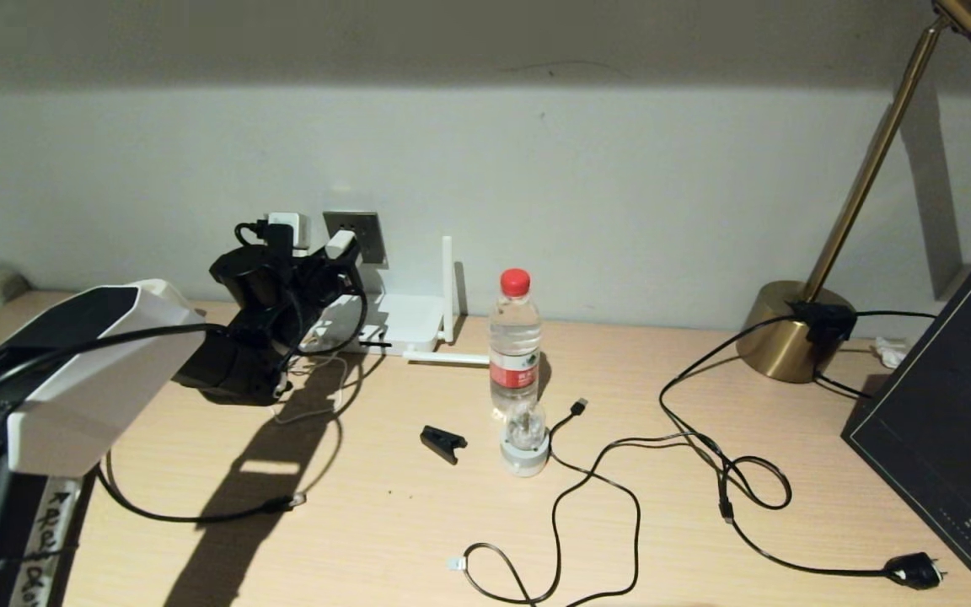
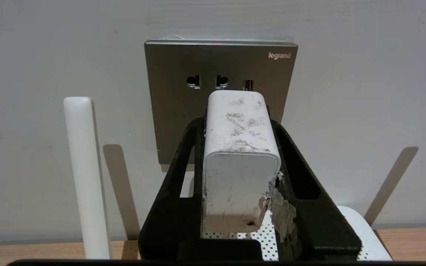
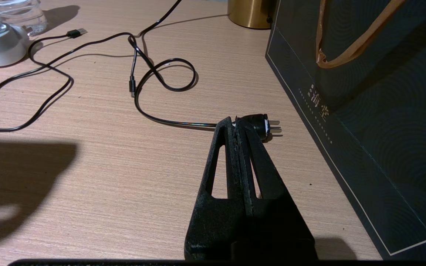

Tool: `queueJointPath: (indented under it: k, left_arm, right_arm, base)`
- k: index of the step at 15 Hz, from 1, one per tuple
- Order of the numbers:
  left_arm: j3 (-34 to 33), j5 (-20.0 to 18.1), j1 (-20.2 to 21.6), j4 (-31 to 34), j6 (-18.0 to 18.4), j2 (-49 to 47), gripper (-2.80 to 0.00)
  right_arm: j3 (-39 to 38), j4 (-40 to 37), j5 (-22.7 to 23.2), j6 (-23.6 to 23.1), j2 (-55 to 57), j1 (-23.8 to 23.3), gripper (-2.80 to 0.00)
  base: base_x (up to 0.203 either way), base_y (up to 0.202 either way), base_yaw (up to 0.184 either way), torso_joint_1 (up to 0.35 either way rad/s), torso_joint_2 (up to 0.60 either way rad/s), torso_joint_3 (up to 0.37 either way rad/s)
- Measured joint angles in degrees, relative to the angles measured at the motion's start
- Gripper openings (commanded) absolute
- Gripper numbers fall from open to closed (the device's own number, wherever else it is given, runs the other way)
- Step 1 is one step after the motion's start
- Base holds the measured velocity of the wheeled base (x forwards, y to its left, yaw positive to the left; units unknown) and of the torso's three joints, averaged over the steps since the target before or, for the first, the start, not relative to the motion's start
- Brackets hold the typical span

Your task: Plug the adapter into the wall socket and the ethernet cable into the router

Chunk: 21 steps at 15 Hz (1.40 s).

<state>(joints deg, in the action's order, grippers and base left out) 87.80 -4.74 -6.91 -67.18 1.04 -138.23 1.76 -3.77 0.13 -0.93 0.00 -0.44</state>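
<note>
Hiding adapter point(image 2: 239, 155) prongs: left hand point(image 2: 240, 147) at wall socket point(image 2: 176, 111).

The left arm point(image 1: 72, 371) wears a glossy white shell over black, a thin black cable looping along it, and a white strip with black handwriting down its near side. Both matte black grippers point(image 3: 239, 129) have tapered fingers with long slots.
</note>
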Motion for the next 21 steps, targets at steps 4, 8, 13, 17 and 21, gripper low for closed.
queueJointPath:
  k: [4,8,13,17,21]
  left_arm:
    - [0.5,0.1,0.0,0.0,0.0,-0.3,-2.80]
    - [0.6,0.2,0.0,0.0,0.0,-0.5,-2.80]
    - [0.6,0.2,0.2,0.0,0.0,-0.5,-2.80]
    - [1.3,0.1,0.4,0.0,0.0,-0.6,-2.80]
    - [2.4,0.1,0.3,0.4,0.0,-1.3,-2.80]
  right_arm:
    - [0.0,0.0,0.0,0.0,0.0,0.0,-2.80]
    - [0.0,0.0,0.0,0.0,0.0,0.0,-2.80]
    - [0.0,0.0,0.0,0.0,0.0,0.0,-2.80]
    - [0.0,0.0,0.0,0.0,0.0,0.0,-2.80]
    - [0.0,0.0,0.0,0.0,0.0,0.0,-2.80]
  base:
    - [0.000,0.000,0.000,0.000,0.00,0.000]
    - [0.000,0.000,0.000,0.000,0.00,0.000]
    - [0.000,0.000,0.000,0.000,0.00,0.000]
    - [0.000,0.000,0.000,0.000,0.00,0.000]
    - [0.000,0.000,0.000,0.000,0.00,0.000]
